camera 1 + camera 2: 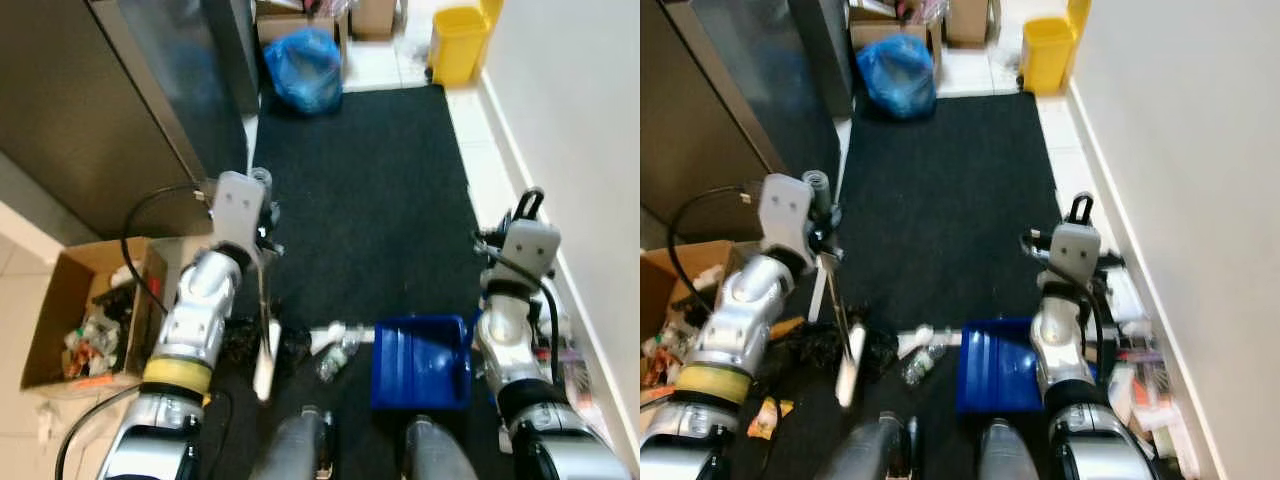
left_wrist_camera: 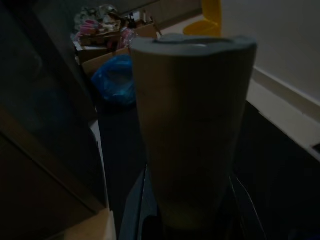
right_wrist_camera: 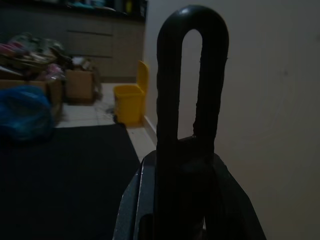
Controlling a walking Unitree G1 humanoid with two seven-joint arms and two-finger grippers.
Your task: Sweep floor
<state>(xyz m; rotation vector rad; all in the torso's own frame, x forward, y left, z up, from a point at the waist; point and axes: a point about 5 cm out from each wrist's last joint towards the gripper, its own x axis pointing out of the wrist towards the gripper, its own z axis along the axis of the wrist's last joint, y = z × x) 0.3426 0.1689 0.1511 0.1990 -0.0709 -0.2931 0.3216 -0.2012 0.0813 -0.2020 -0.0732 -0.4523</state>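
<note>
While the left tool [image 1: 262,205] clenched the grey-capped pale broom handle [image 1: 264,300] above litter on the black carpet [image 1: 370,190], the right tool [image 1: 528,215] gripped the black looped handle [image 3: 192,80] of the blue plastic dustpan [image 1: 422,362] beside it.

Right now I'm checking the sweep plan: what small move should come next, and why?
Probably draw the broom, held by the left gripper, rightward across the black mat. Litter lies between its dark bristles and the blue dustpan, whose looped handle sits in the right gripper.
</note>
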